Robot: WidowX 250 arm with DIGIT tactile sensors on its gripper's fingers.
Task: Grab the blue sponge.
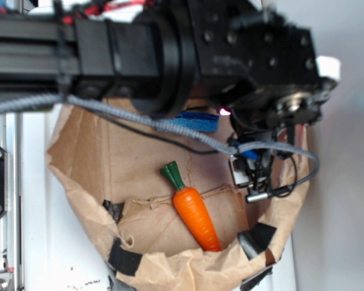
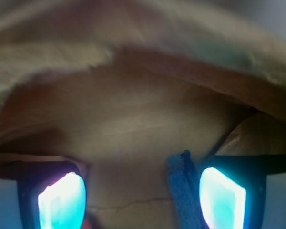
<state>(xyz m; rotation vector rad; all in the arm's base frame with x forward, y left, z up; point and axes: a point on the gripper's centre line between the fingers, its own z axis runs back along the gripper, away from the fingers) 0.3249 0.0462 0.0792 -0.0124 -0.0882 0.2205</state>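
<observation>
Counting what's showing up here: one carrot (image 1: 196, 213) lying on the one sheet of brown paper (image 1: 139, 176), one blue sponge (image 1: 191, 123) (mostly tucked under the arm), and two glowing fingers (image 2: 62, 200) sticking into the wrist view. I'm also seeing around four black tape bits (image 1: 256, 237) holding the paper edges.
</observation>
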